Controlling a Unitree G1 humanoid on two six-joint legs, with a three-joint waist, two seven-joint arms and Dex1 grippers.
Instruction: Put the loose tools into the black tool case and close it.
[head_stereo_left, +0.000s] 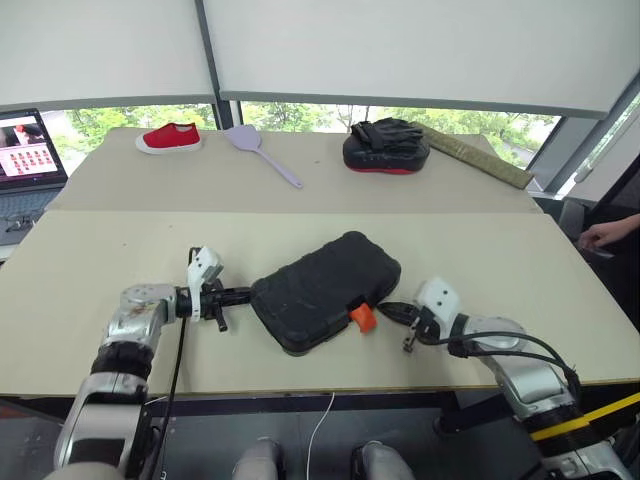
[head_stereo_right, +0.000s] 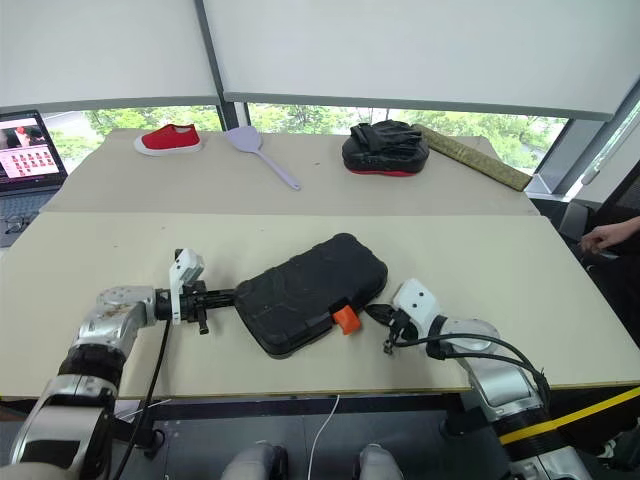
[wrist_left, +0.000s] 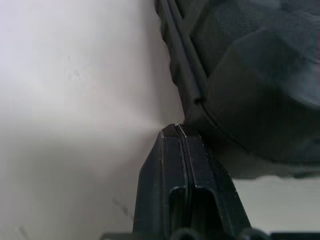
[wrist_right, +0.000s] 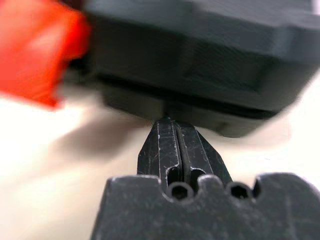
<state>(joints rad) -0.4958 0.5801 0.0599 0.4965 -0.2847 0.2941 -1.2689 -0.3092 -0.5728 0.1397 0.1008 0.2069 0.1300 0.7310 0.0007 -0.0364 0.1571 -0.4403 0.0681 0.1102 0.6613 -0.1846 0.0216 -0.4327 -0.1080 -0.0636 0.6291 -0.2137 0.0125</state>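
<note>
The black tool case (head_stereo_left: 325, 290) lies closed and slanted on the near table, its orange latch (head_stereo_left: 362, 318) sticking out at the front edge. My left gripper (head_stereo_left: 244, 295) is shut, its tip against the case's left end (wrist_left: 200, 100). My right gripper (head_stereo_left: 385, 309) is shut too, its tip at the case's front edge just right of the latch (wrist_right: 35, 55). Neither holds anything. The loose tools are out of view.
On the far table lie a red shoe (head_stereo_left: 169, 138), a lilac spatula (head_stereo_left: 260, 150), a black-and-red padded mitt (head_stereo_left: 386, 146) and a long brown block (head_stereo_left: 478, 155). A laptop (head_stereo_left: 28, 150) stands at the far left. A person's hand (head_stereo_left: 606, 233) rests at the right edge.
</note>
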